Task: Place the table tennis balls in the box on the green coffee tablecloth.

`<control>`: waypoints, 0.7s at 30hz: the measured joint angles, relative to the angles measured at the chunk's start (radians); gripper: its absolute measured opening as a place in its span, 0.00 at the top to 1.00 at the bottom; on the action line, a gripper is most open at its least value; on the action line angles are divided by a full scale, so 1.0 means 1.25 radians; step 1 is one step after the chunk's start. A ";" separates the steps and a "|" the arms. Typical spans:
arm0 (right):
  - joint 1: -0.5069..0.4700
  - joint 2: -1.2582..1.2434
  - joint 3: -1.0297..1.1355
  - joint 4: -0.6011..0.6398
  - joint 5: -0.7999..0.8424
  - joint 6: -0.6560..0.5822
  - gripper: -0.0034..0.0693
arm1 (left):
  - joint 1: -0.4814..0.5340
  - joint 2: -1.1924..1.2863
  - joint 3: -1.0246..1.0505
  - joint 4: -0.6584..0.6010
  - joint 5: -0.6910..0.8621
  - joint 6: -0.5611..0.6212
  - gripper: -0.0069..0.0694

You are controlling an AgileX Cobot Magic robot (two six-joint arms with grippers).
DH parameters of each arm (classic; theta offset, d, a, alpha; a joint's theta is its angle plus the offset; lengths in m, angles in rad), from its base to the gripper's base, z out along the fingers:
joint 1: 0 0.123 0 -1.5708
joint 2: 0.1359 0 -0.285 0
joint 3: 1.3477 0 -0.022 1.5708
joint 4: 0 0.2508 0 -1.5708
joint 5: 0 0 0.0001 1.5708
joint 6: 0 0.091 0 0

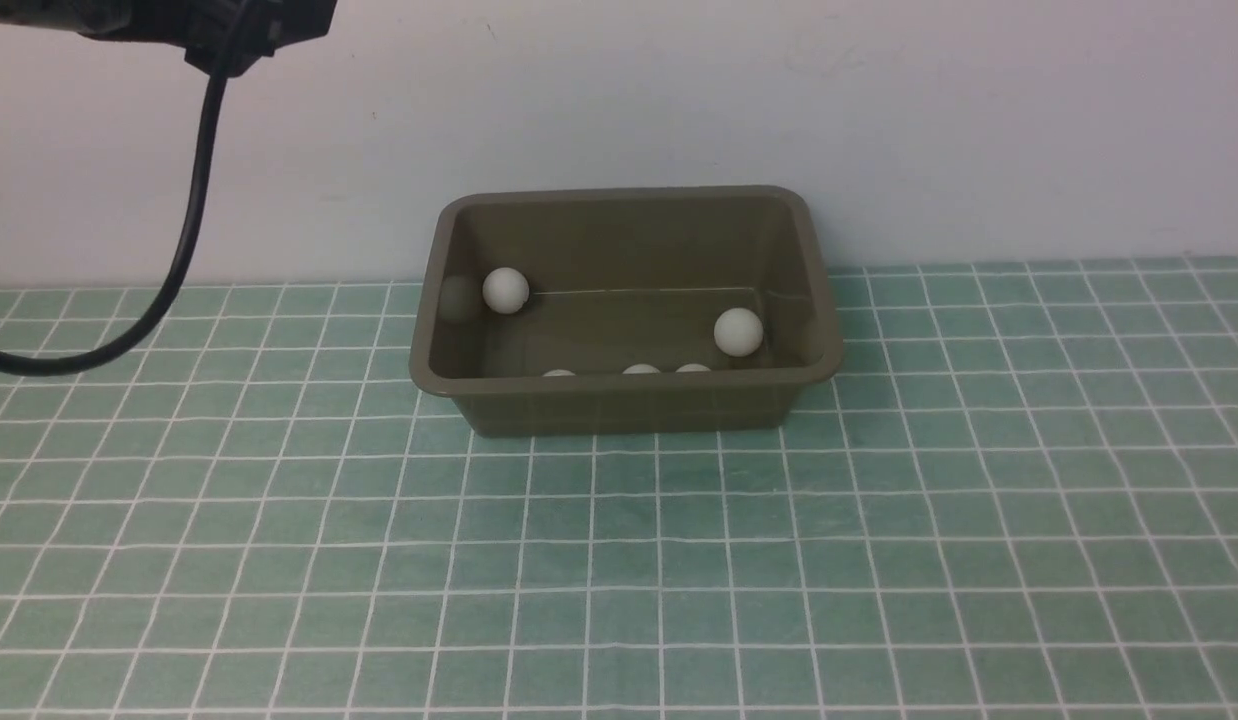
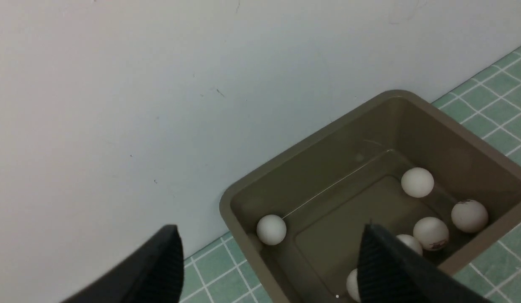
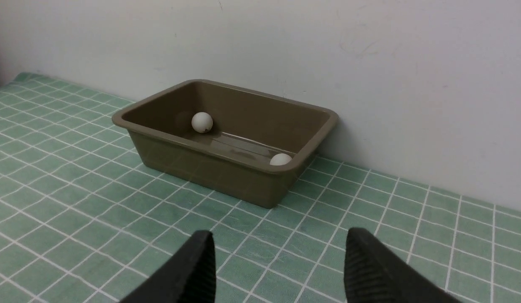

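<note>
1. In the front view, the box's (image 1: pixel 627 405) near wall hid all but the tops of three balls (image 1: pixel 641 369).
2. The left arm (image 1: pixel 179 25) was cut off by that view's top edge; its jaws were out of sight there.
3. In the left wrist view, a dark finger (image 2: pixel 395 269) covered parts of two balls (image 2: pixel 354 284).
4. The right wrist view showed only two balls (image 3: pixel 201 122); the box rim (image 3: pixel 227 153) hid the rest.
5. The logos' print (image 2: pixel 438 244) was too small to read.

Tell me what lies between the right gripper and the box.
Only bare green tablecloth. The right wrist view shows the open right gripper apart from the box, with nothing on the squares between them.
</note>
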 joint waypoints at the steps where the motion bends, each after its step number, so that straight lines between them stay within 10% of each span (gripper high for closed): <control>1: 0.000 0.000 0.000 0.000 0.001 0.000 0.42 | 0.000 0.000 0.000 -0.004 0.001 0.002 0.26; 21: 0.000 0.000 0.000 0.020 0.002 0.003 0.42 | 0.000 0.000 0.000 -0.032 -0.001 0.014 0.26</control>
